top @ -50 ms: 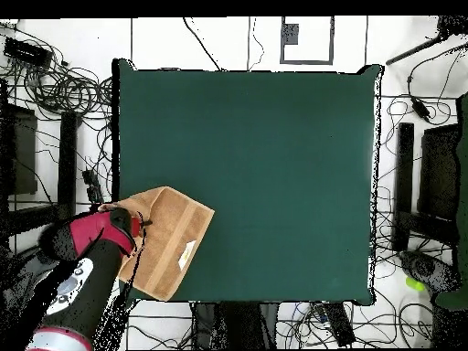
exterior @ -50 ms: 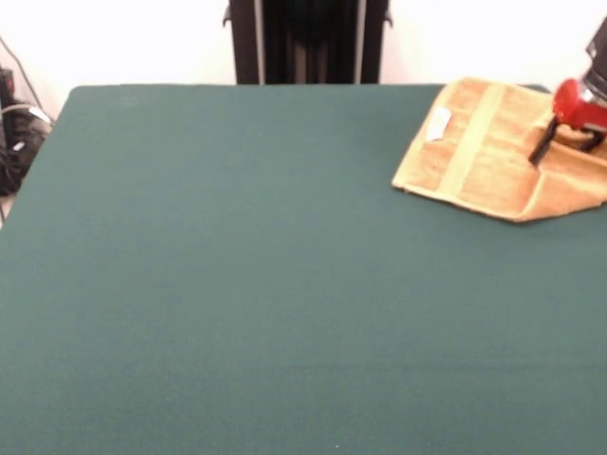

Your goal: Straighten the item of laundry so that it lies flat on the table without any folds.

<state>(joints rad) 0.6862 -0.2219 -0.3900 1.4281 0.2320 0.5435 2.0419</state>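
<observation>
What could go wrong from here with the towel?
1. The towel sits at the table corner, part of it past the edge; a pull outward could drag it off.
2. It looks folded over; the pincer is down on the doubled part and may drag both layers together, keeping the fold.

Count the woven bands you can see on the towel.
1. A single smooth band runs across the towel near the white tag, at the table's corner. A second band may be hidden under the folded edge or under the tool.
</observation>
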